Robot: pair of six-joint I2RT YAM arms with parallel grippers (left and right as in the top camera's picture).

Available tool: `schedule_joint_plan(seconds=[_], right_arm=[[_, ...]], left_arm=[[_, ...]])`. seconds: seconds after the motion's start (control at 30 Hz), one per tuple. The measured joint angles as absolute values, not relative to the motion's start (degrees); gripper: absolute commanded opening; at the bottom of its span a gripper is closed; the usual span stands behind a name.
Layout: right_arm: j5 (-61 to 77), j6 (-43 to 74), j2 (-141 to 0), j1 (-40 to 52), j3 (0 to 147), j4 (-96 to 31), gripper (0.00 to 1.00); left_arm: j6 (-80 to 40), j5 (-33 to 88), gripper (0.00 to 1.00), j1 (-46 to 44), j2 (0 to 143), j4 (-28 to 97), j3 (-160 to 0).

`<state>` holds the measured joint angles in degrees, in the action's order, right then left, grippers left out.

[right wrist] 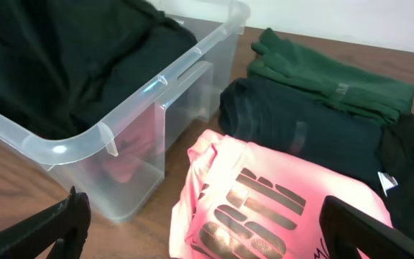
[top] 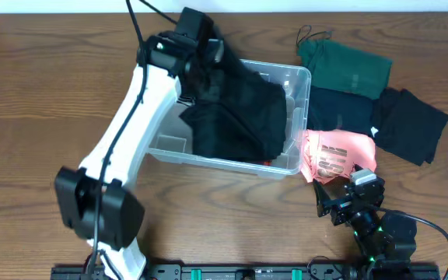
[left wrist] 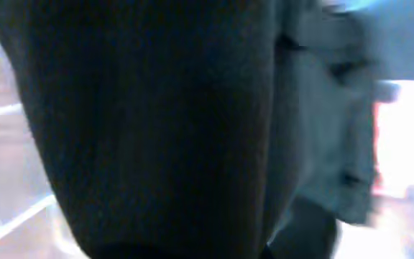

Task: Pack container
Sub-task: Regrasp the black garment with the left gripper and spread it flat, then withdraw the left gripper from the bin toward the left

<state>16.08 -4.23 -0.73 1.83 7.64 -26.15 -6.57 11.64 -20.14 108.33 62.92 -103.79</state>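
Black cloth [left wrist: 157,129] fills the left wrist's lens, too close to show that arm's fingers. From overhead it hangs from the left gripper [top: 206,53], whose jaws are together and pinching it, and it drapes down into the bin [top: 169,148]. The bin sits mid-table, its near-left corner bare and most of the rest under the dark folds. Something reddish shows through its wall, too dim to name.

The step in hand looks like lowering this garment in. Next it needs to settle fully inside the rim before the jaws part, since a fold left on the edge would spill out.

The right gripper [right wrist: 207,230] hangs with its jaws wide apart and empty, just above the pink shirt [right wrist: 264,201] lying beside the bin. That shirt seems the likely next pick. Behind it wait a dark one [right wrist: 300,129], a green one [right wrist: 329,79] and a black one [top: 411,124] — all on the table [top: 37,93].
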Motion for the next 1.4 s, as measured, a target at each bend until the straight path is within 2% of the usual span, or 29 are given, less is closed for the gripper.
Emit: schedule_joint_plan(seconds=[0.1,0.17,0.2,0.23,0.27,0.3,0.33,0.57,0.63,0.77,1.07,1.27,1.33,1.4], right_arm=[[16.08,-4.23,-0.73,1.83,7.64,-26.15,0.99],[16.08,-4.23,-0.73,1.83,7.64,-26.15,0.99],[16.08,-4.23,-0.73,1.83,7.64,-26.15,0.99],[16.08,-4.23,-0.73,1.83,7.64,-26.15,0.99],[16.08,-4.23,-0.73,1.83,7.64,-26.15,0.99],[16.08,-4.23,-0.73,1.83,7.64,-26.15,0.99],[16.08,-4.23,-0.73,1.83,7.64,-26.15,0.99],[16.08,-4.23,-0.73,1.83,7.64,-26.15,0.99],[16.08,-4.23,-0.73,1.83,7.64,-26.15,0.99],[16.08,-4.23,-0.73,1.83,7.64,-26.15,0.99],[16.08,-4.23,-0.73,1.83,7.64,-26.15,0.99],[16.08,-4.23,-0.73,1.83,7.64,-26.15,0.99],[16.08,-4.23,-0.73,1.83,7.64,-26.15,0.99],[16.08,-4.23,-0.73,1.83,7.64,-26.15,0.99]], left_arm=[[-5.85,8.56,0.16,-18.06,109.71,64.36,-103.66],[-5.56,6.68,0.28,-17.02,109.95,65.39,-103.46],[-5.45,5.5,0.39,-16.56,109.97,66.11,-103.46],[-5.5,3.95,0.55,-15.77,109.95,67.16,-103.46],[-5.34,3.14,0.6,-15.35,109.95,67.77,-103.46],[-5.45,2.35,0.78,-14.74,109.95,68.73,-103.46],[-5.37,1.5,0.82,-14.06,109.95,69.76,-103.46],[-5.5,-1.06,0.79,-12.56,109.89,75.11,-107.37],[-5.58,-1.02,0.74,-13.06,109.34,75.09,-110.02],[-5.58,2.04,0.56,-15.16,106.76,71.48,-112.51],[-2.94,6.0,0.49,-22.35,110.24,60.71,-108.09],[-3.33,5.45,0.5,-21.17,122.13,60.31,-105.27],[-3.84,4.4,0.58,-20.69,124.6,60.75,-105.27],[-4.38,3.31,0.58,-20.12,125.14,61.34,-105.27]])
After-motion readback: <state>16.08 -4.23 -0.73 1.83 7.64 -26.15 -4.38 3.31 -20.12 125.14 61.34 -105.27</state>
